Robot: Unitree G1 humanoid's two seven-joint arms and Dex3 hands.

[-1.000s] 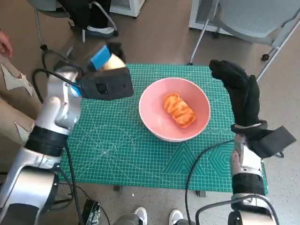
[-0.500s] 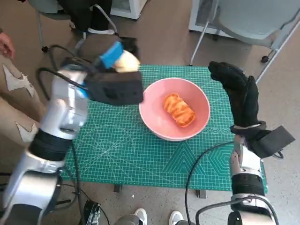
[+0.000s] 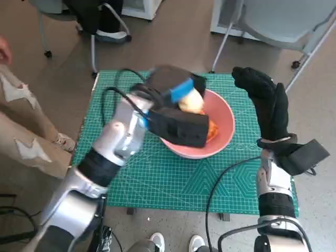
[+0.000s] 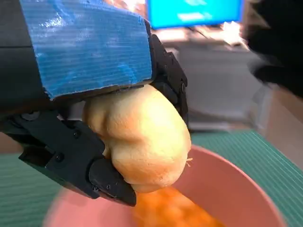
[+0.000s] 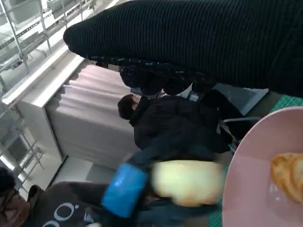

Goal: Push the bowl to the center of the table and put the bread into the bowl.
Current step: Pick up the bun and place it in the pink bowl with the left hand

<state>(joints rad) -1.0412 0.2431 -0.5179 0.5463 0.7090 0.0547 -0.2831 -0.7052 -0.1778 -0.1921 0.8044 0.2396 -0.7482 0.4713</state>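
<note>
Brown floor (image 3: 173,42), grey chair (image 3: 283,21) behind the table, white cabinet (image 3: 137,6), pale pleated curtain (image 5: 90,118)

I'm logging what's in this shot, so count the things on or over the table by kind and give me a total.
Pink bowl: 1
Orange pastry in the bowl: 1
Pale bread roll held by the left hand over the bowl: 1
Green cutting mat: 1
Total: 4

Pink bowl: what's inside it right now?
An orange pastry lies in the pink bowl, mostly hidden in the head view by the left hand, which holds a pale bread roll above it.
</note>
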